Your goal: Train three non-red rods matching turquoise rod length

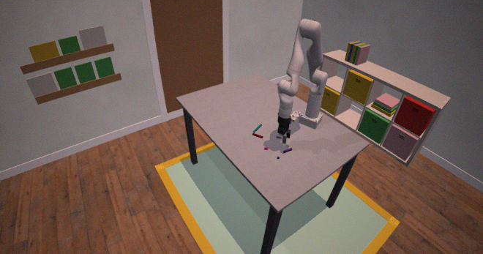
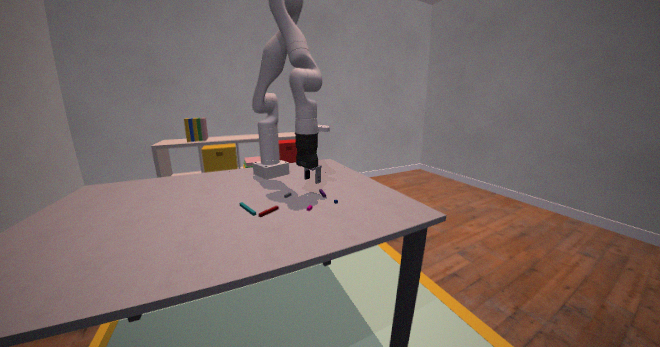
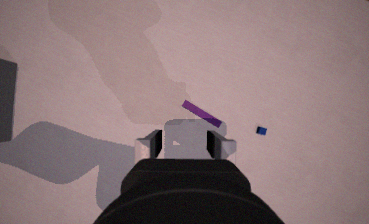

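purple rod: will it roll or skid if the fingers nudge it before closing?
The purple rod looks flat-faced in the wrist view, so probably slides or pivots, not rolls. Thin and small, likely light; an off-centre touch may spin it. The open gripper holds nothing.

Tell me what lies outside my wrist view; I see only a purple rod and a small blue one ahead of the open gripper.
Observer: A turquoise rod and a red rod lie close together at an angle, well aside of the gripper.
Operator: Any other rods?
Observer: A magenta rod lies alone, apart from the purple rod.
Operator: Is that all?
Observer: No, a short grey rod lies in the arm's shadow, nearer the arm's base.
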Controlling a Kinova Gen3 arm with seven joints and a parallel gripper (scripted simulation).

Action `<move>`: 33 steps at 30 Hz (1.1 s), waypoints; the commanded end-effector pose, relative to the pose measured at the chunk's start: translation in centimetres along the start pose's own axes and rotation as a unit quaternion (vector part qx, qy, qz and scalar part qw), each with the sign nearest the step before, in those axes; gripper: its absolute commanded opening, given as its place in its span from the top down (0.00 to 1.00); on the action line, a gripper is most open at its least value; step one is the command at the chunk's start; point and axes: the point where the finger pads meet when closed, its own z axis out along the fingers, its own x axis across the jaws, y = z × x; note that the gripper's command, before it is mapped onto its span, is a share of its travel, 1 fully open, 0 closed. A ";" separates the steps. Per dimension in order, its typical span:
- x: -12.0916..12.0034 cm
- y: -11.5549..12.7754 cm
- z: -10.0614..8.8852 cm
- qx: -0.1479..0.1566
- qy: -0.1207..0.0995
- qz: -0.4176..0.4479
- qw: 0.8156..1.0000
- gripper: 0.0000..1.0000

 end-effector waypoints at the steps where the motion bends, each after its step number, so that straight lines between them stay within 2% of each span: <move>1: 0.5 -0.2 -0.2 -0.006 0.007 0.054 0.998 0.00; 4: 0.8 0.0 -0.3 -0.006 0.011 0.101 0.995 0.00; 15: 1.3 0.5 -0.5 -0.006 0.018 0.182 0.983 0.00; 33: 1.4 0.6 -0.5 -0.006 0.019 0.197 0.980 0.00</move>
